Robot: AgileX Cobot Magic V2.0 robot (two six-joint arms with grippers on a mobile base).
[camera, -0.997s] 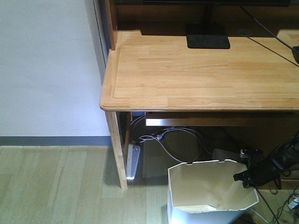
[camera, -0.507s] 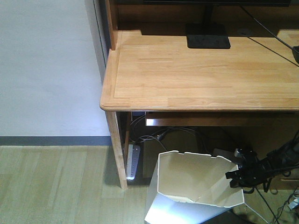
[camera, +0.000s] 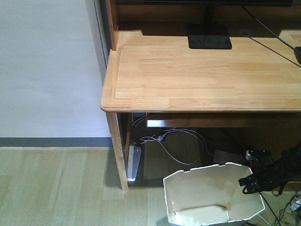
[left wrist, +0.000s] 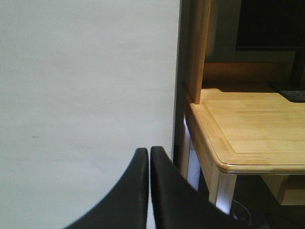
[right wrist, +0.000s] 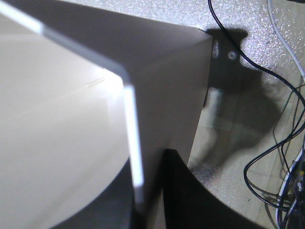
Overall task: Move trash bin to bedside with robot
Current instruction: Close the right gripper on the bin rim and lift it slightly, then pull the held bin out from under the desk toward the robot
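Beside the wooden desk, the right gripper pinches the trash bin rim while the left gripper is closed.

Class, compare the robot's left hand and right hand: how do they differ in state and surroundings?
The left hand is shut on nothing; the right hand grips the trash bin by its rim. The left hand faces the white wall beside the desk; the right hand sits low by the floor cables. Both have black fingers.

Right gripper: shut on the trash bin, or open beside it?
Shut on it. In the wrist view the right gripper straddles the rim of the trash bin, one black jaw inside the wall, one outside.
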